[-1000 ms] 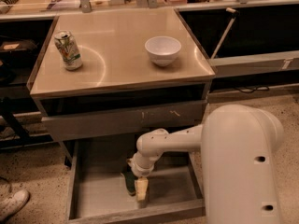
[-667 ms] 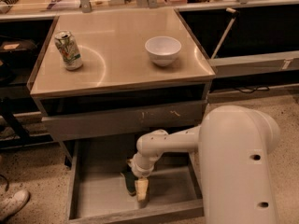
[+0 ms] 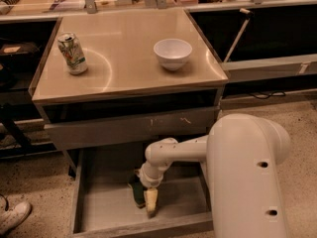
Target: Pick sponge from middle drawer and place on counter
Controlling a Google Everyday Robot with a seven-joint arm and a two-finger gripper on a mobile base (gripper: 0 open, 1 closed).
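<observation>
Gripper: your gripper (image 3: 147, 202) is down inside the middle drawer (image 3: 101, 209), pointing at the floor about midway between the left and right walls and nearer the front edge than the back.
Claw state: you cannot tell from this view whether it is apart, together or clamped on anything.
Sponge: the sponge (image 3: 136, 193) is in the drawer, dark green face showing, right against the gripper's left side. You cannot tell whether it is held or only touched.
Drawer: it is pulled out wide. Its grey floor shows along the left wall and the front edge.
Arm: your white arm (image 3: 181, 151) reaches in from the right, over the drawer's right wall, and bends down at the wrist.
Upper front: 1 grey drawer front (image 3: 133, 128) with pale scratch marks sits shut just above the open drawer.
Counter: the beige counter (image 3: 124, 83) carries 2 things.
Can: 1 can (image 3: 72, 53) stands upright near the left edge, nearer the front than the back.
Bowl: 1 white bowl (image 3: 172, 53) sits upright toward the right edge, well apart from the can.
Floor: 1 white shoe (image 3: 14, 217) shows at the lower left.
</observation>
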